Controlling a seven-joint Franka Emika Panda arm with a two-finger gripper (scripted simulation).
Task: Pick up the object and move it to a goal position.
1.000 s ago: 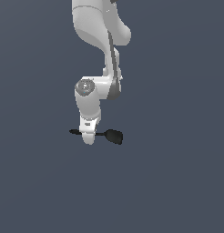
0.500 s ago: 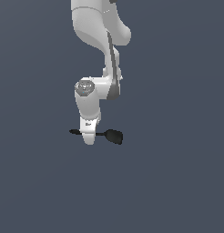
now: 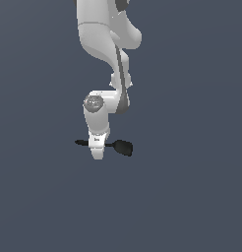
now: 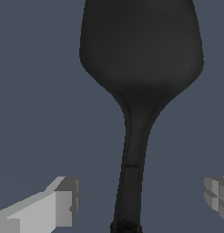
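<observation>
The object (image 3: 124,147) is a slim black spatula lying flat, its wide blade toward the exterior view's right and its thin handle tip toward the left. The white arm comes straight down over the handle, and the hand hides the handle's middle in the exterior view. In the wrist view the object (image 4: 141,59) fills the frame, blade far from the hand, and the handle runs between the two fingers. My gripper (image 3: 97,154) (image 4: 139,198) is open. One grey finger (image 4: 63,205) stands on each side of the handle, with a clear gap to it on both sides.
A flat, plain dark grey-blue floor (image 3: 192,197) spreads all around the spatula. The arm's upper links (image 3: 101,29) rise above the hand at the top of the exterior view.
</observation>
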